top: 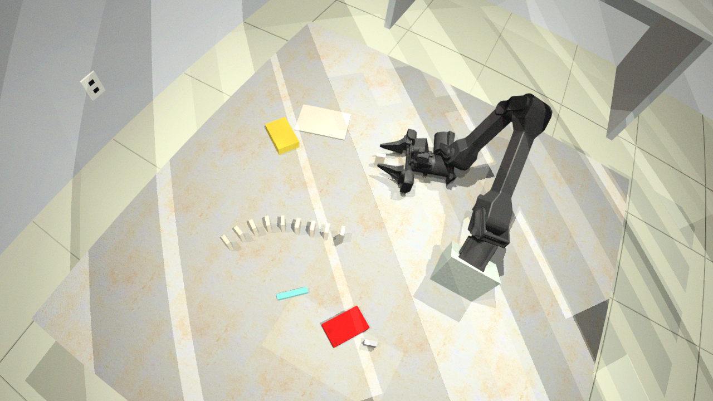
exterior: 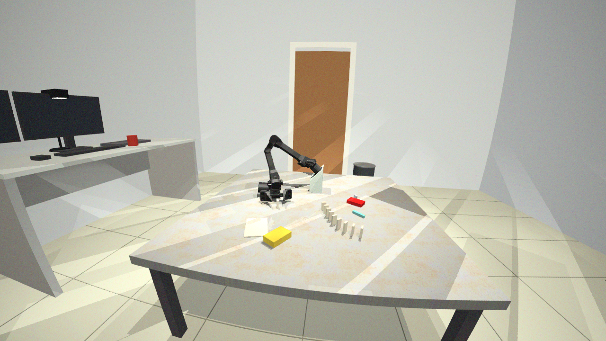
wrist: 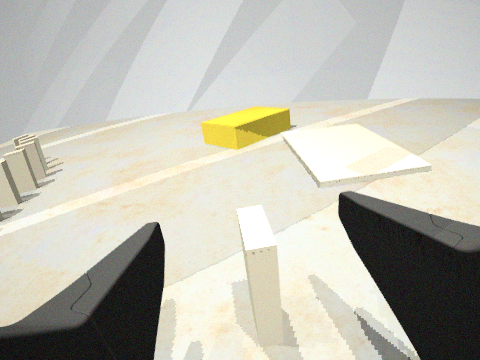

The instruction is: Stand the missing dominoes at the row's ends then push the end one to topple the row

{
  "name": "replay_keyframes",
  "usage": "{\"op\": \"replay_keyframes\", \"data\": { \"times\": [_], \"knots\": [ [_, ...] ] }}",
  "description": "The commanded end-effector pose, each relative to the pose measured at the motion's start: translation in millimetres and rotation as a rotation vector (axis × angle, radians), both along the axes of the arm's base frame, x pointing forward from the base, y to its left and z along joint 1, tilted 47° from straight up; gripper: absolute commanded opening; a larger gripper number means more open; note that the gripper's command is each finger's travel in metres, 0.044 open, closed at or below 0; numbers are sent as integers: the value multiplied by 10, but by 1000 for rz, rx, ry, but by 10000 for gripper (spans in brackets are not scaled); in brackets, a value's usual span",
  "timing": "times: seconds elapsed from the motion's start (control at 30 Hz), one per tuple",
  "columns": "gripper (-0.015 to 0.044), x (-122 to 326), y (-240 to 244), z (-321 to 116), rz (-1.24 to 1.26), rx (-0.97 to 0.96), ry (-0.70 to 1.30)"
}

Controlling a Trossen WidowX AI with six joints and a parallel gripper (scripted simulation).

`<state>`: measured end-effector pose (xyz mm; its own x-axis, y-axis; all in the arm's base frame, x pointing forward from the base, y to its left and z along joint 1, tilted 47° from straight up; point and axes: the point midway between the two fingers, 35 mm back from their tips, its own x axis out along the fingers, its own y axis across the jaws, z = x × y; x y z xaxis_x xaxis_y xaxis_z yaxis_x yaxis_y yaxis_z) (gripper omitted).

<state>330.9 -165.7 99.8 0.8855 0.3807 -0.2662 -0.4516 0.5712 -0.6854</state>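
Observation:
A curved row of several cream dominoes (top: 282,223) (exterior: 333,219) (wrist: 21,170) stands upright with roughly even gaps. Another cream domino (top: 380,159) (exterior: 278,203) (wrist: 265,295) stands upright on the table, away from the row and on the arm's side of the cream sheet. My gripper (top: 380,155) (wrist: 252,219) is open around it, with a visible gap on both sides in the wrist view. A small white block (top: 370,343) (exterior: 355,195), like a domino, is beside the red block; whether it is upright I cannot tell.
A yellow block (top: 281,135) (exterior: 277,236) (wrist: 245,120) and a flat cream sheet (top: 323,122) (exterior: 255,227) (wrist: 355,150) lie beyond the gripper. A turquoise bar (top: 292,293) (exterior: 358,213) and the red block (top: 345,326) (exterior: 355,201) lie on the row's other side.

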Motion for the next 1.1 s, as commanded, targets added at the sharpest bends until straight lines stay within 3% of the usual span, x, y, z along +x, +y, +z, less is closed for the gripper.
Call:
{"op": "replay_keyframes", "data": {
  "times": [0.0,0.23,0.4,0.5,0.7,0.8,0.9,1.07],
  "knots": [
    [421,3,-2,6,3,-4,-5],
    [440,-55,352,330,0,0,-1],
    [440,-50,365,337,-4,7,6],
    [440,69,395,299,-69,92,112],
    [440,505,638,239,-399,373,470],
    [440,657,837,359,-486,449,522],
    [440,681,892,295,-619,522,609],
    [440,603,947,116,-1047,651,763]
  ]
}}
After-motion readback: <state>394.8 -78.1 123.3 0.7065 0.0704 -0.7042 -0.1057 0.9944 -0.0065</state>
